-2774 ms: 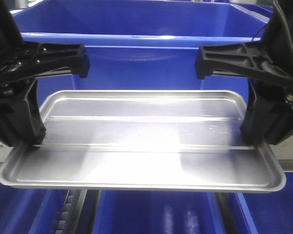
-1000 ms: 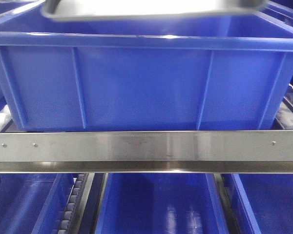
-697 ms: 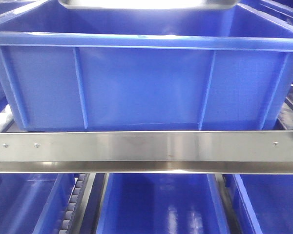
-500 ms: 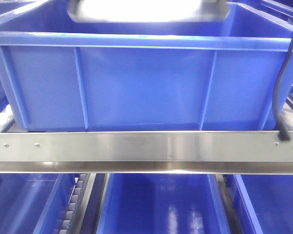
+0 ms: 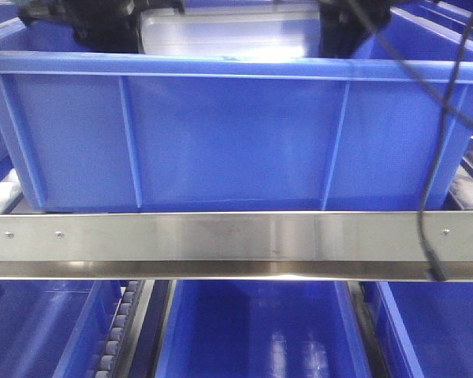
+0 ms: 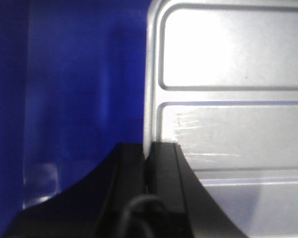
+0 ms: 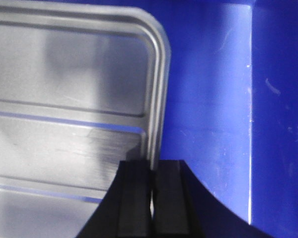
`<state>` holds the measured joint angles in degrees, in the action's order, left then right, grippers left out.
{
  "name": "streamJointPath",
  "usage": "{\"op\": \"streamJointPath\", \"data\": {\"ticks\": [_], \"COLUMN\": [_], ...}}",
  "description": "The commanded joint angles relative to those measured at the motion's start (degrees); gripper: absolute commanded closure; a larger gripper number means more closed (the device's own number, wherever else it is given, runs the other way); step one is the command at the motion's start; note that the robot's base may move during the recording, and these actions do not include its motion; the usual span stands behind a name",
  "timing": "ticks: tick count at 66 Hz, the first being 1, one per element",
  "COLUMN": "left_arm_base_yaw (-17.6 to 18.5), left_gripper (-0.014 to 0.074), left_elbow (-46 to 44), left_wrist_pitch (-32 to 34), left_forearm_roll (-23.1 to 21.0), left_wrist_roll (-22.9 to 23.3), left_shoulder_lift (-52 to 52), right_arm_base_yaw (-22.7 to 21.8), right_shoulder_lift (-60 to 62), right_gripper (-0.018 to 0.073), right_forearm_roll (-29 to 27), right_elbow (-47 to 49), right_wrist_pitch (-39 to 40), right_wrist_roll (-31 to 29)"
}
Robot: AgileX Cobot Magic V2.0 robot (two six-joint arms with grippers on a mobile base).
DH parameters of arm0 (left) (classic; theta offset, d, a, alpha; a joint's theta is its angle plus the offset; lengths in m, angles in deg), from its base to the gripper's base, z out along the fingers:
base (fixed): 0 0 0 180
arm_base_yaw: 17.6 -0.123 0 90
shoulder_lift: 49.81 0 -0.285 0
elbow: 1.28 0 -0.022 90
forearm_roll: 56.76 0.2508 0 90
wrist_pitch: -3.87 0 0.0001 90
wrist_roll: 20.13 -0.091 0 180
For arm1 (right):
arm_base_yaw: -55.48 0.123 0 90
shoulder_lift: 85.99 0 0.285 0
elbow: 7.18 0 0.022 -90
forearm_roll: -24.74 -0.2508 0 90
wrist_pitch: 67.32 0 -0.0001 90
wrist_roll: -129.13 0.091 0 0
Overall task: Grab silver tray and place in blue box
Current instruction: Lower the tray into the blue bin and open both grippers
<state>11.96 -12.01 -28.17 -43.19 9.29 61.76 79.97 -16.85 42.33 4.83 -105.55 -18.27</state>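
1. The silver tray (image 5: pixel 229 35) shows at the top centre of the front view, inside the blue box (image 5: pixel 229 142), only its pale shiny surface visible above the near rim.
2. The blue box is a deep plastic crate with a thick rolled rim and vertical ribs on its smooth front wall.
3. In the left wrist view, the left gripper (image 6: pixel 148 171), black and matte, pinches the tray's raised left rim at the lower centre.
4. In the right wrist view, the right gripper (image 7: pixel 150 181) is pressed on the rim beside the rounded corner.
5. The tray metal shows straight ridges and fine scratches.
6. A flat brushed steel rail (image 5: pixel 221 240) crosses the front view below the box; a black cable (image 5: pixel 437 157) hangs at the right.
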Motion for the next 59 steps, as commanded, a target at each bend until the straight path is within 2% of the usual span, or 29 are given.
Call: {"op": "streamJointPath", "data": {"ticks": [1, 15, 20, 25, 34, 37, 42, 59], "left_arm_base_yaw": [1.92, 1.92, 1.92, 1.92, 1.87, 1.39, 0.70, -1.45], "left_gripper": [0.0700, 0.0698, 0.0672, 0.0598, 0.0367, 0.0327, 0.0323, 0.0323], "left_elbow": [-2.29, -2.29, -2.29, -2.29, -2.29, -2.29, -2.29, -2.29], "left_wrist_pitch": [10.10, 10.10, 10.10, 10.10, 10.10, 9.74, 8.77, 7.53], "left_forearm_roll": [-3.59, -3.56, -3.33, -3.33, -1.92, -1.45, -1.45, -1.88], "left_wrist_roll": [-0.85, -0.85, -0.85, -0.85, -0.85, -0.74, -0.74, -0.63], "left_shoulder_lift": [-2.90, -2.90, -2.90, -2.90, -2.90, -2.90, -2.90, -2.90], "right_arm_base_yaw": [1.46, 1.34, 1.34, 1.34, 1.20, 0.86, 0.21, -1.13], "right_shoulder_lift": [3.09, 3.09, 3.09, 3.09, 3.09, 3.09, 3.09, 3.09], "right_gripper": [0.0501, 0.0501, 0.0496, 0.0454, 0.0266, 0.0218, 0.0194, 0.0195], "right_forearm_roll": [-4.41, -4.36, -4.36, -4.36, -4.31, -4.13, -3.68, -2.55], "right_elbow": [2.62, 2.62, 2.62, 2.62, 2.62, 2.62, 2.62, 2.62], "right_wrist_pitch": [10.56, 10.61, 10.61, 10.24, 9.16, 8.95, 8.88, 8.86], "right_wrist_roll": [-1.04, -1.04, -1.04, -1.04, -1.04, -1.04, -1.04, -1.04]}}
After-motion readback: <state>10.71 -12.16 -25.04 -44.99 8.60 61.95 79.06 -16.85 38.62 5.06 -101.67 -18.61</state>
